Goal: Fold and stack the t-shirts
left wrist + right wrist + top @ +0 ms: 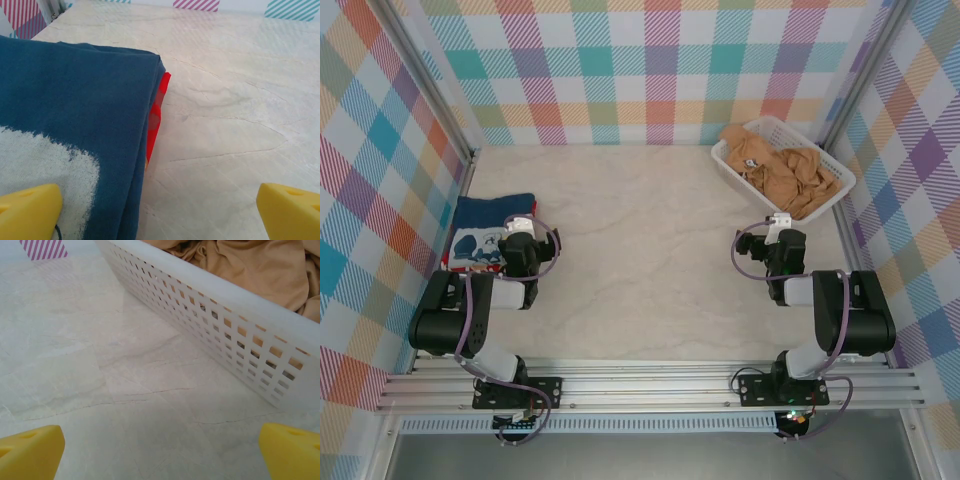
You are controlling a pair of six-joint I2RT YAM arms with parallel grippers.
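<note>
Two t-shirts lay well apart on the pale, marble-veined table (650, 260). The navy t-shirt (492, 215) sat folded into a neat rectangle at the left edge, close to the wall, with its white print facing up. Seen from the left wrist, the knit looked soft and matte, the print grainy and chalky, and the folded edges were thick and rounded. A thin, bright red layer (159, 107) poked out from under its right side; whether it was cloth or something else could not be told.

The tan-orange t-shirt (788, 172) lay crumpled in loose, smooth folds inside the basket (210, 315) at the far right. The basket was a white plastic rectangular tub whose walls were pierced with rows of small square holes, with tan cloth showing through them.

The left gripper (160, 212) hung over the near right corner of the navy t-shirt, jaws wide apart and holding nothing. One wedge-shaped yellow fingertip (30, 210) was above the print, the other above bare table. The right gripper (160, 452) hovered low over bare table just beside the basket's near wall, its jaws likewise spread wide and empty. Plaid-patterned walls (660, 70) in pastel colours enclosed the table.
</note>
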